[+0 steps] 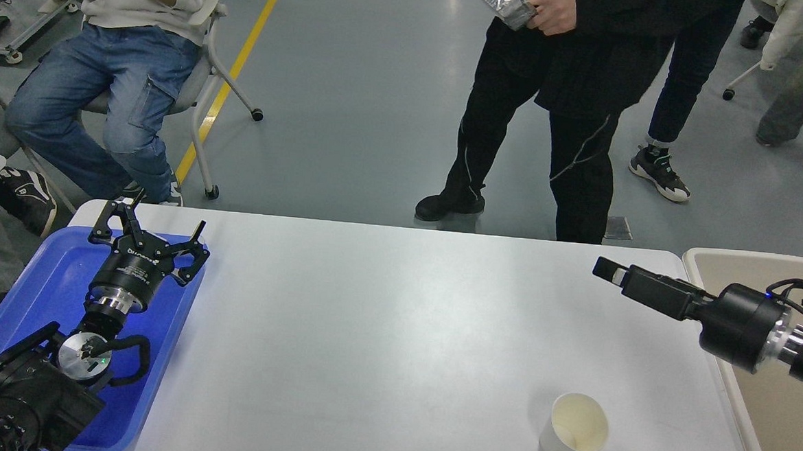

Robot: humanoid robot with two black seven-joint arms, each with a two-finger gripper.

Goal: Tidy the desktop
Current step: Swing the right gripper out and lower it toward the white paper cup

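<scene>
The white desktop (382, 334) fills the middle of the head view. A white paper cup (575, 427) stands upright on it near the front right and looks empty. My left gripper (152, 232) is open and empty over the far end of the blue tray (41, 275). My right gripper (612, 272) reaches in from the right above the desktop's right part, farther back than the cup and pointing left. It is seen side-on, so its fingers cannot be told apart.
A beige bin (770, 410) stands at the desktop's right edge, under my right arm. A person in black (572, 111) stands close to the far edge holding a foil bag. A person in jeans (107, 72) sits at the far left.
</scene>
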